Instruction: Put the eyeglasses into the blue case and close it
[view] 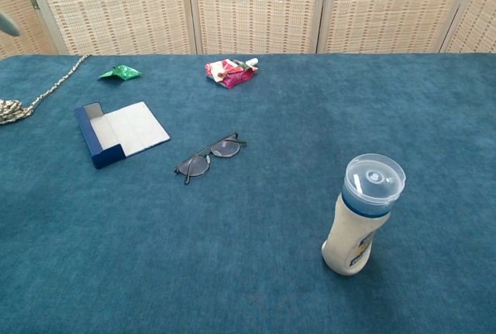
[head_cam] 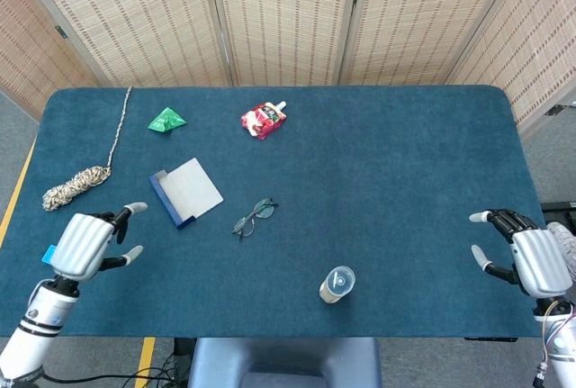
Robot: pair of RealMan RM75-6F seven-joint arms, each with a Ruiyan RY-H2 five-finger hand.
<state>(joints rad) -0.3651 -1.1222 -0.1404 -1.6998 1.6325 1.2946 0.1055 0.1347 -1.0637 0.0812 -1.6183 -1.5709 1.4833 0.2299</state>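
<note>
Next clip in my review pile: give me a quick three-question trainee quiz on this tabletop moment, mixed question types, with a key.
1. True or false: the eyeglasses already lie inside the blue case.
2. Which robot hand is nearer the blue case? A) left robot hand B) right robot hand
3. Fill in: the bottle stands ____ on the table.

Key
1. False: they lie folded open on the cloth beside the open case, apart from it.
2. A
3. upright
</note>
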